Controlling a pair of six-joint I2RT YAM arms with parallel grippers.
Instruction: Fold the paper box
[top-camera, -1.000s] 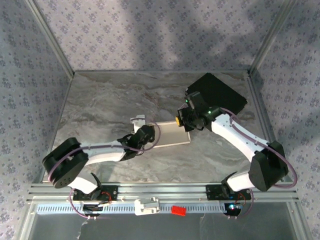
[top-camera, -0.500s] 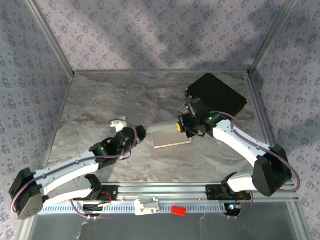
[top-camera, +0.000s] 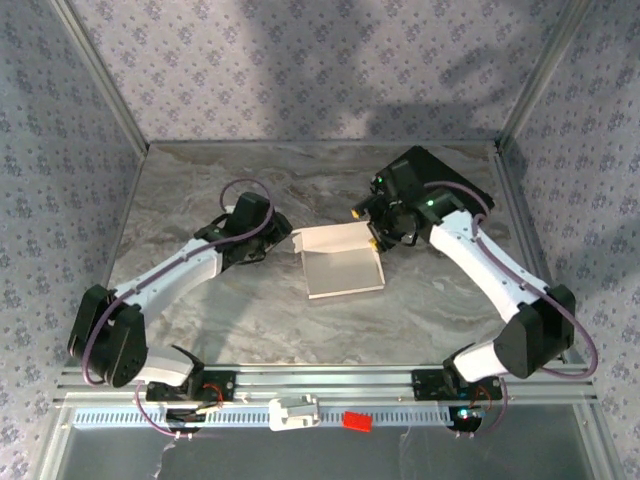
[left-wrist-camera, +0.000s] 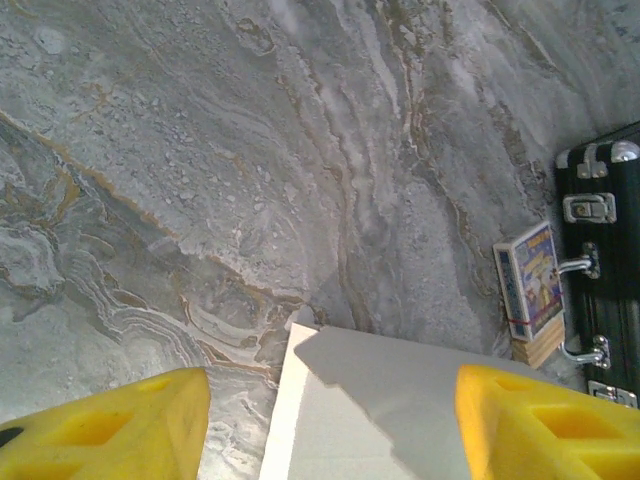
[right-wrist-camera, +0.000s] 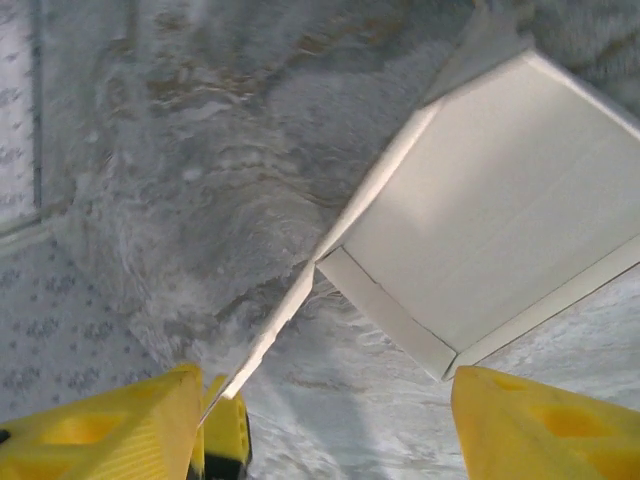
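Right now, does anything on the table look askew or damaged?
Nothing torn or spilled. The plain white thin-cardboard paper box is only half formed: in the right wrist view one long side flap splays outward from its corner instead of standing along the base.

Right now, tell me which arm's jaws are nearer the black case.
Right. The right jaws hang at the paper box's far right corner, next to the black case; the left jaws are at the box's far left corner, the whole box between.

One box (top-camera: 340, 262), one case (left-wrist-camera: 618, 260), one packet (left-wrist-camera: 530, 285)
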